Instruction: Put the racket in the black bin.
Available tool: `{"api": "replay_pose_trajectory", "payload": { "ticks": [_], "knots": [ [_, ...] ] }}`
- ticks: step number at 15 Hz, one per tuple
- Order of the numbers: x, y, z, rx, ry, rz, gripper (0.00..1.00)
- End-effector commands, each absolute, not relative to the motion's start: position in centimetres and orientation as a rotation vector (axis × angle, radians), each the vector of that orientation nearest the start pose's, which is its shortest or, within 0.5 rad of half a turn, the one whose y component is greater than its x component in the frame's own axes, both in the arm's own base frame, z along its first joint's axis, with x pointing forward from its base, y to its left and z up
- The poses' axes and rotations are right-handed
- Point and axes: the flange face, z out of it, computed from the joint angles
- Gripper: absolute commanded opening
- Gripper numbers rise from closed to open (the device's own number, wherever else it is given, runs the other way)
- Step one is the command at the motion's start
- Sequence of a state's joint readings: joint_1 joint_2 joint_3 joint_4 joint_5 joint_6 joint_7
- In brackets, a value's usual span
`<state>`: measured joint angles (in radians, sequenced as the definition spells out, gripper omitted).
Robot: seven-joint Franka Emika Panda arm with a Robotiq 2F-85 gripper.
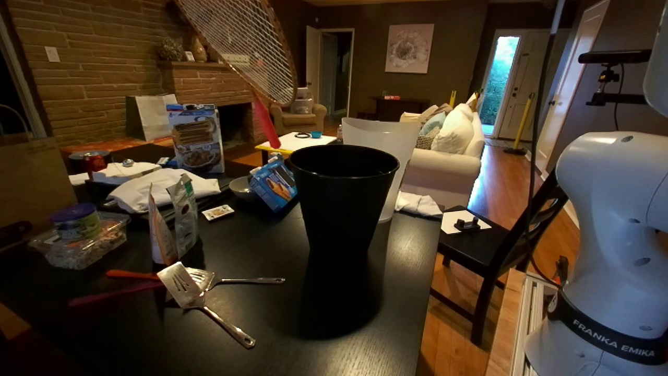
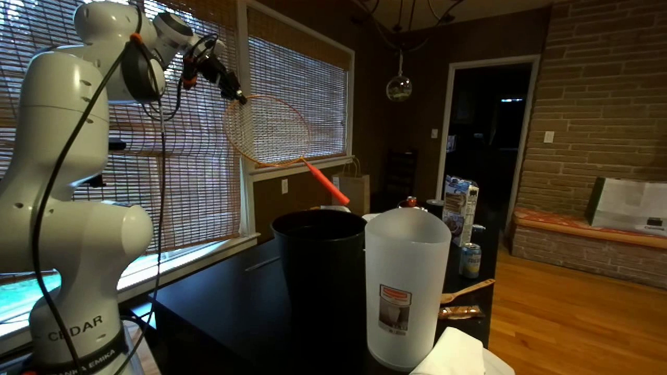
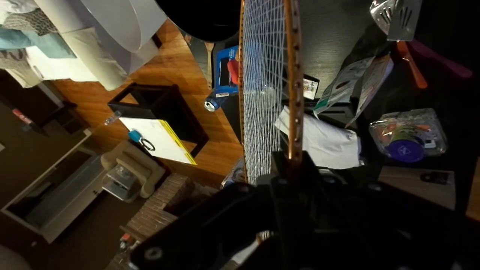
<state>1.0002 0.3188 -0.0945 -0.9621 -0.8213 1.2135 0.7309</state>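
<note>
A badminton racket (image 2: 281, 138), its head frame pinched in the gripper (image 2: 243, 99), hangs higher than the black wastebasket (image 2: 320, 265), its long axis slanting down and away to a red handle (image 2: 328, 183) seemingly beside, not over, the wastebasket's opening.

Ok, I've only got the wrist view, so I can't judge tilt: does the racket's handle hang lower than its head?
Observer: Yes. In both exterior views the racket slopes, its handle lowest.
Operator: Copy. Is the handle in yet?
Observer: No. In an exterior view the handle's tip shows outside the black bin.
Operator: And does the bin stand upright?
Observer: Yes, an exterior view shows it upright on the table.
</note>
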Motion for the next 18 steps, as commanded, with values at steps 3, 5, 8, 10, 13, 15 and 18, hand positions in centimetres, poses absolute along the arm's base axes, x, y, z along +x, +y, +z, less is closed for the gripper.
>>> {"api": "replay_pose_trajectory", "payload": {
  "ticks": [3,5,8,10,13,15,18],
  "knots": [
    [42.2,40.9,73.5,2.375,-0.173,0.666,0.02],
    [41.9,40.6,73.8,2.392,-0.186,0.631,0.02],
    [41.8,40.0,74.1,2.440,-0.169,0.595,0.02],
    [42.1,39.0,74.5,2.480,-0.185,0.577,0.02],
    [42.2,37.9,74.8,2.553,-0.203,0.537,0.02],
    [42.3,36.9,74.8,2.580,-0.234,0.487,0.02],
    [42.2,35.9,74.8,2.603,-0.254,0.430,0.02]
  ]
}}
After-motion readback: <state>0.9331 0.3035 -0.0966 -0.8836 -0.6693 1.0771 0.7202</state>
